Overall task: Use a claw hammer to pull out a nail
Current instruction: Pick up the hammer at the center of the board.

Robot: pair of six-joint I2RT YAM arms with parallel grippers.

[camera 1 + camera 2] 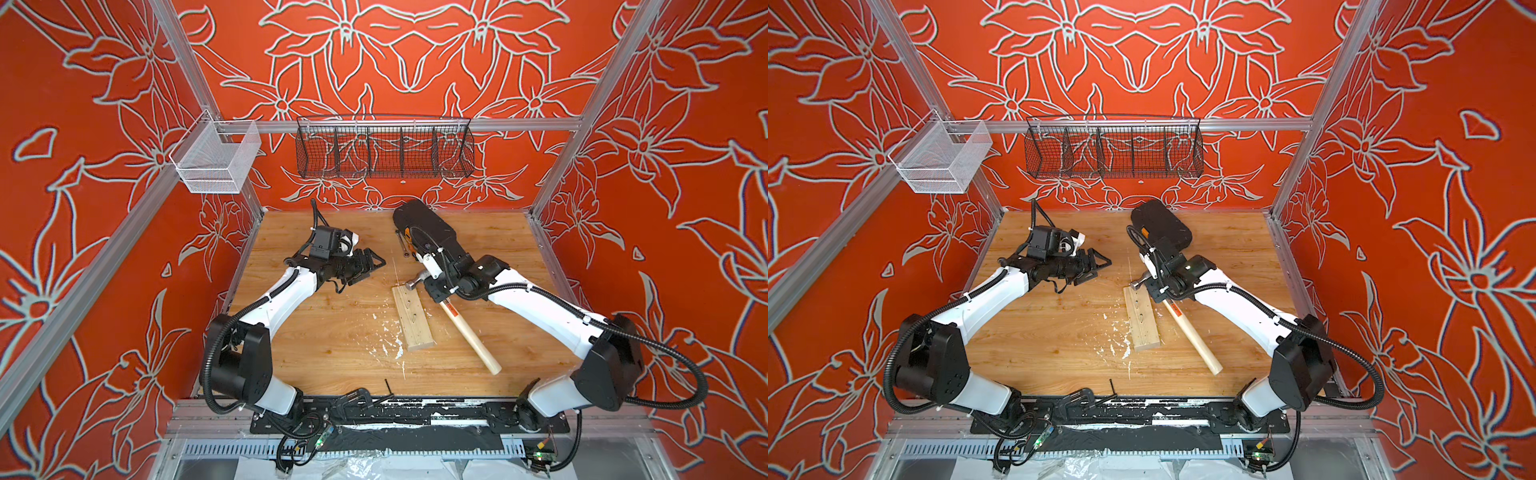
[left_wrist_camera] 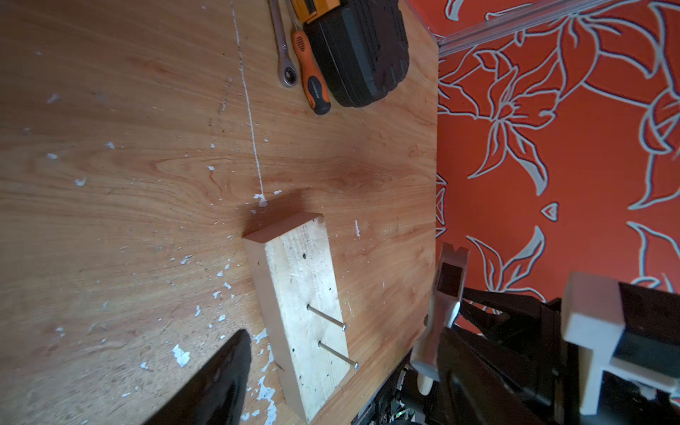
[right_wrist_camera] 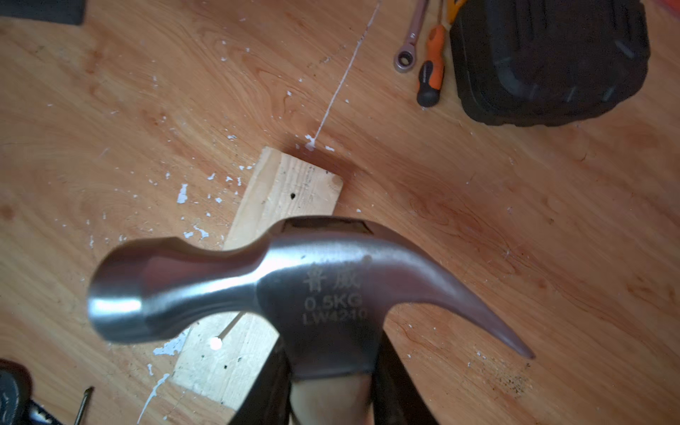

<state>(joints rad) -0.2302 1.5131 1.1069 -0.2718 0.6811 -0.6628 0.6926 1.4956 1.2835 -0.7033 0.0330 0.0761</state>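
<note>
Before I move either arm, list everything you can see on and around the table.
table: one, wood-grain with white flecks, under everything
wood block: one, pale, flat, mid-table
nails: two, grey, sticking out of the block's top
claw hammer: one, pale handle, grey head, head over the block's far end
case: one, black, far side of the table
screwdriver: one, orange and black, beside the case
wrench: one, silver, beside the screwdriver
wire basket: one, black, back rail
mesh basket: one, white, left rear corner
left tool: one, black, open and empty
right tool: one, black, shut on the hammer's handle
</note>
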